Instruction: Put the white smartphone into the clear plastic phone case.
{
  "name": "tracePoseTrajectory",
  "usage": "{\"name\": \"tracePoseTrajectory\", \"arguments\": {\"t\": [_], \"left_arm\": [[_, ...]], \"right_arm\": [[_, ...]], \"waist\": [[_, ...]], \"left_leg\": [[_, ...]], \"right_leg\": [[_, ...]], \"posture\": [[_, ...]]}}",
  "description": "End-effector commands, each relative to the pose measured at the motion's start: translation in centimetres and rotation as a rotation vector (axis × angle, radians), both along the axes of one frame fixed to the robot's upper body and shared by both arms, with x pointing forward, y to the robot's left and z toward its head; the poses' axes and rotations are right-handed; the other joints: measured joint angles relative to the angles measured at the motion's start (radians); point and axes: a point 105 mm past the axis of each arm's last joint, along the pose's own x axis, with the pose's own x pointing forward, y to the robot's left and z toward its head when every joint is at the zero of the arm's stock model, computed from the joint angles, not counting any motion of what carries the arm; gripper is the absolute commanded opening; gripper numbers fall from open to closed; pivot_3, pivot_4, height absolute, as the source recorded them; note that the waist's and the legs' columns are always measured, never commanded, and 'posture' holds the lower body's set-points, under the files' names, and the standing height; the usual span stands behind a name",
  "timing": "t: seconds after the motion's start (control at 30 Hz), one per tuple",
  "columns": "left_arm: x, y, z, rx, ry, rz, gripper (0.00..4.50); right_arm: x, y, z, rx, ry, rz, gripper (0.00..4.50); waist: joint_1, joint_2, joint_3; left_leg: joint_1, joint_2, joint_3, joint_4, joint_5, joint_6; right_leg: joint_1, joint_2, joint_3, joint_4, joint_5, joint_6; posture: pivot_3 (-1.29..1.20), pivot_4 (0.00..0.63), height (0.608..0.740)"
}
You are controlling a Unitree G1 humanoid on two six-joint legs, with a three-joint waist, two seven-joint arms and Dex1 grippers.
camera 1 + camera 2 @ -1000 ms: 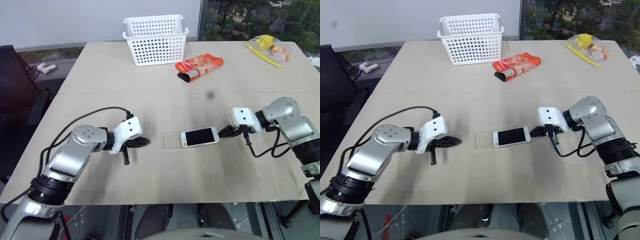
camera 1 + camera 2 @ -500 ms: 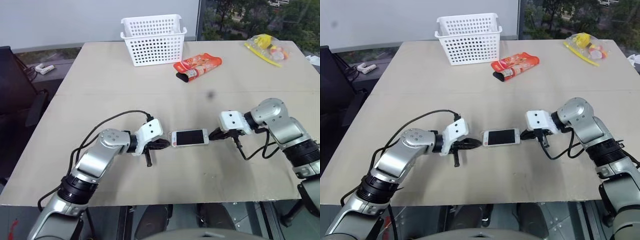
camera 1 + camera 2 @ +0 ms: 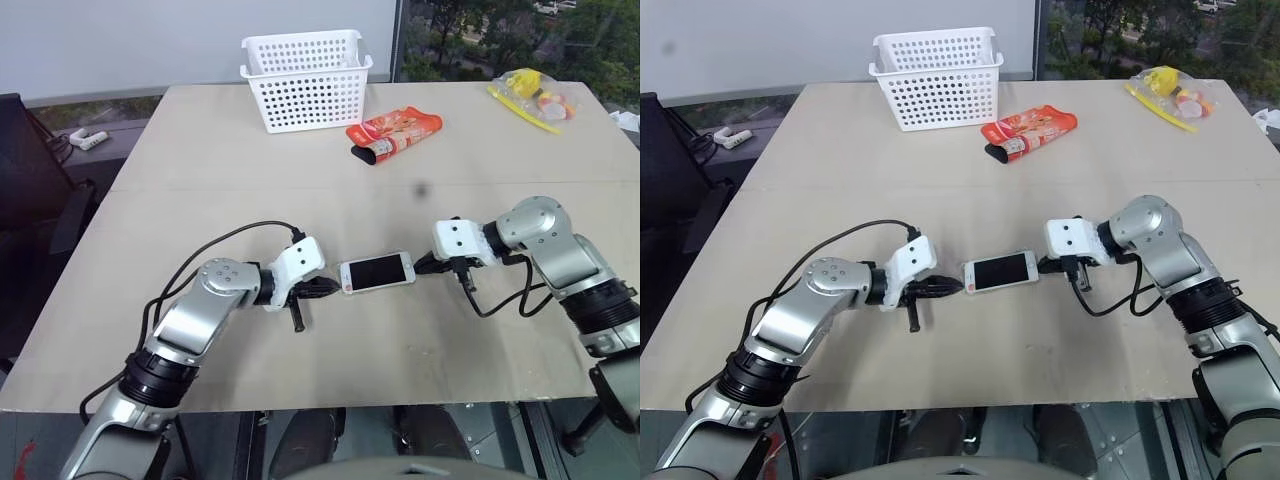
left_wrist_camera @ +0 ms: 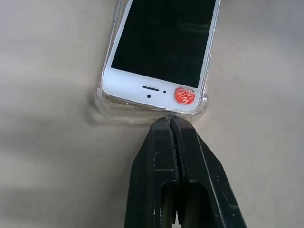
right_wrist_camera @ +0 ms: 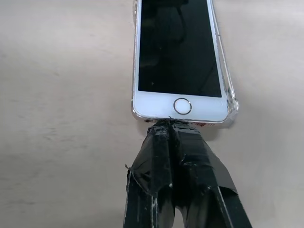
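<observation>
The white smartphone (image 3: 377, 271) lies screen up near the middle of the table, between my two grippers. It rests in or on the clear plastic phone case (image 4: 100, 100), whose transparent rim shows around its earpiece end and along the home-button end (image 5: 233, 107); how fully it is seated I cannot tell. My left gripper (image 3: 330, 287) is shut, its tip (image 4: 168, 121) against the case's rim at the earpiece end. My right gripper (image 3: 422, 268) is shut too, its taped tip (image 5: 166, 124) touching the phone's edge below the home button. Neither gripper holds anything.
A white perforated basket (image 3: 306, 78) stands at the table's far edge. A red snack packet (image 3: 396, 133) lies right of it, and a yellow bag (image 3: 533, 92) sits in the far right corner. Bare tabletop (image 3: 400, 350) surrounds the phone.
My right gripper slid the phone leftward over the clear case. My left gripper came in from the left to the case's other end. In the last half second both barely moved.
</observation>
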Motion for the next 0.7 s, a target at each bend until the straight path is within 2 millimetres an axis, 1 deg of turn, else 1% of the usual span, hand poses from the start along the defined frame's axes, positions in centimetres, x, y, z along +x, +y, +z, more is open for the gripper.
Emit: {"name": "tracePoseTrajectory", "arguments": {"t": [0.03,0.13,0.27,0.43,0.63,0.7], "left_arm": [[0.9,1.3,1.7,-0.03,-0.056,0.043,0.0],[1.4,2.4,1.7,-0.018,-0.066,0.08,0.0],[1.8,2.5,1.8,-0.031,-0.069,0.107,0.0],[2.1,2.6,1.5,-0.03,-0.073,0.132,0.0],[3.3,1.4,1.6,-0.066,-0.1,0.165,0.0],[3.5,0.7,1.6,-0.078,-0.103,0.159,0.0]], "right_arm": [[0.3,1.1,1.5,0.035,-0.069,0.046,0.02],[0.7,1.5,1.6,0.044,-0.085,0.043,0.02],[1.2,1.9,1.8,0.054,-0.109,0.038,0.02],[1.6,1.7,2.0,0.053,-0.127,0.03,0.02],[1.8,0.9,2.5,0.018,-0.136,0.015,0.02],[1.4,0.5,2.4,-0.015,-0.116,0.029,0.02]], "waist": [[0.001,0.0,0.0],[0.002,0.0,0.0],[0.005,0.0,0.0],[0.005,0.0,0.0],[0.006,0.0,0.0],[0.005,0.0,0.0]], "left_leg": [[0.0,0.0,0.0,0.0,0.0,0.0],[0.0,0.0,0.0,0.0,0.0,0.0],[-0.001,0.0,0.0,0.0,0.0,0.0],[-0.001,-0.001,0.0,0.0,0.0,0.0],[-0.001,-0.001,0.0,0.0,0.0,0.0],[-0.001,-0.001,0.0,0.0,0.0,0.0]], "right_leg": [[0.0,0.0,0.0,0.0,0.0,0.0],[0.0,0.0,0.0,0.0,0.0,0.0],[0.0,0.0,0.0,0.0,0.0,0.0],[0.0,0.0,0.0,0.0,0.0,0.0],[0.0,0.0,-0.001,0.0,0.0,0.0],[0.0,0.0,-0.001,0.0,0.0,0.0]], "posture": [[0.0,0.15,0.74],[0.0,0.15,0.74],[0.0,0.15,0.74],[0.0,0.15,0.74],[0.0,0.15,0.74],[0.0,0.15,0.74]]}}
